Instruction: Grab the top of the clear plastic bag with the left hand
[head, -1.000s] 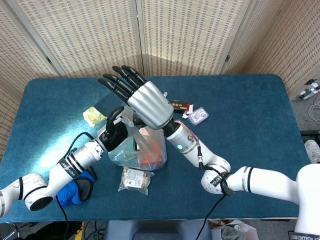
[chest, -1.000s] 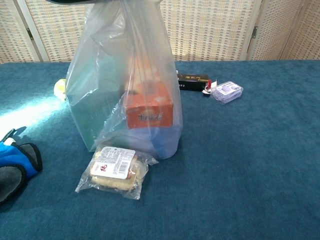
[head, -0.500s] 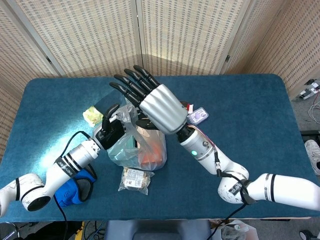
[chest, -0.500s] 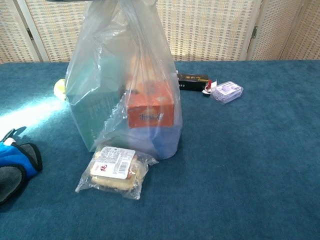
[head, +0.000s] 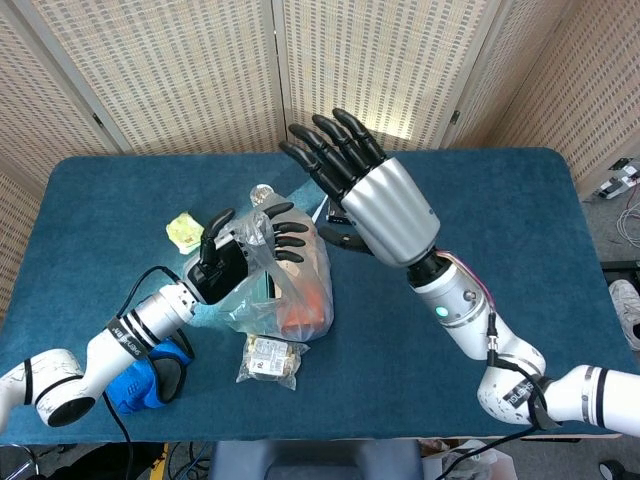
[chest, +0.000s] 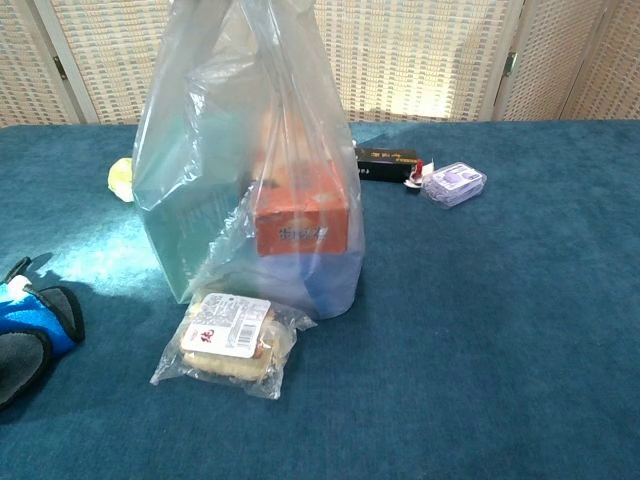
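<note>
The clear plastic bag (head: 290, 295) stands upright on the blue table, and in the chest view the bag (chest: 250, 150) rises out of the top of the frame. Inside it are an orange box (chest: 300, 222) and a teal box (chest: 185, 235). My left hand (head: 248, 252) is at the bag's gathered top, thumb on one side and dark fingers (head: 287, 238) curled over the other, gripping the plastic. My right hand (head: 375, 195) hovers high to the right of the bag, fingers spread, holding nothing. Neither hand shows in the chest view.
A wrapped snack pack (chest: 230, 335) lies just in front of the bag. A blue and black pad (chest: 30, 325) sits at the left front by my left forearm. A yellow item (head: 185, 230) is behind left. A black box (chest: 385, 158) and a purple packet (chest: 455, 183) lie behind right.
My right hand has lifted off the bag's top and moved up and to the right. The left hand's fingers are still over the bag's top. The bag stays upright.
</note>
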